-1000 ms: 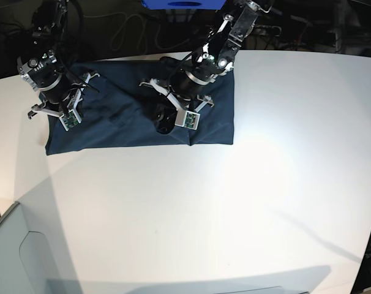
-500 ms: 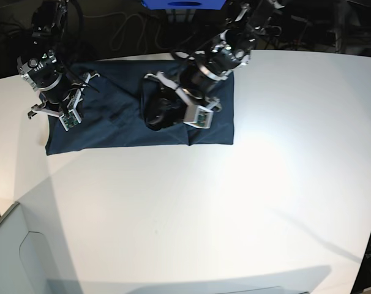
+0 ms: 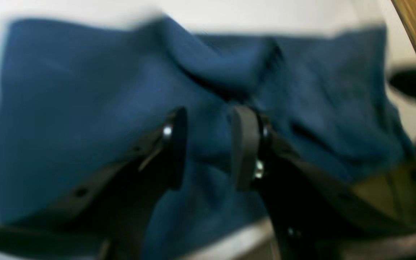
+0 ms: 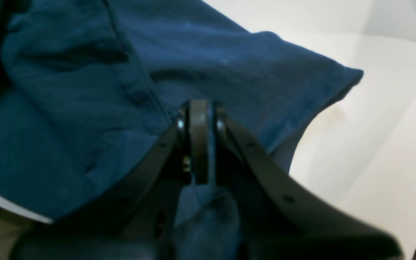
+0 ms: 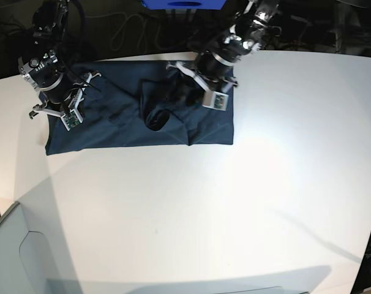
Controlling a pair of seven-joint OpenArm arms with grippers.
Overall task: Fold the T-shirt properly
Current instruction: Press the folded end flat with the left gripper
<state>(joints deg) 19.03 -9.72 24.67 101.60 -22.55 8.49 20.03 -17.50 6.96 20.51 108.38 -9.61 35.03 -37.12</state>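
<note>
Most of the white surface (image 5: 234,208) lies bare: the whole near half and the right side offer open passage for an arm coming in low. The far left strip is taken up by the T-shirt (image 5: 121,125), spread as a wide band with raised folds near its middle. Over its left end stands the right claw (image 5: 56,110) with its arm, blocking that corner. The left claw (image 5: 173,101) and its arm slant across the cloth's right part from the far edge. Between the two arms a stretch of flat cloth is reachable from the near side. Behind the far edge, cables and a blue box (image 5: 182,4) crowd the dark background.
</note>
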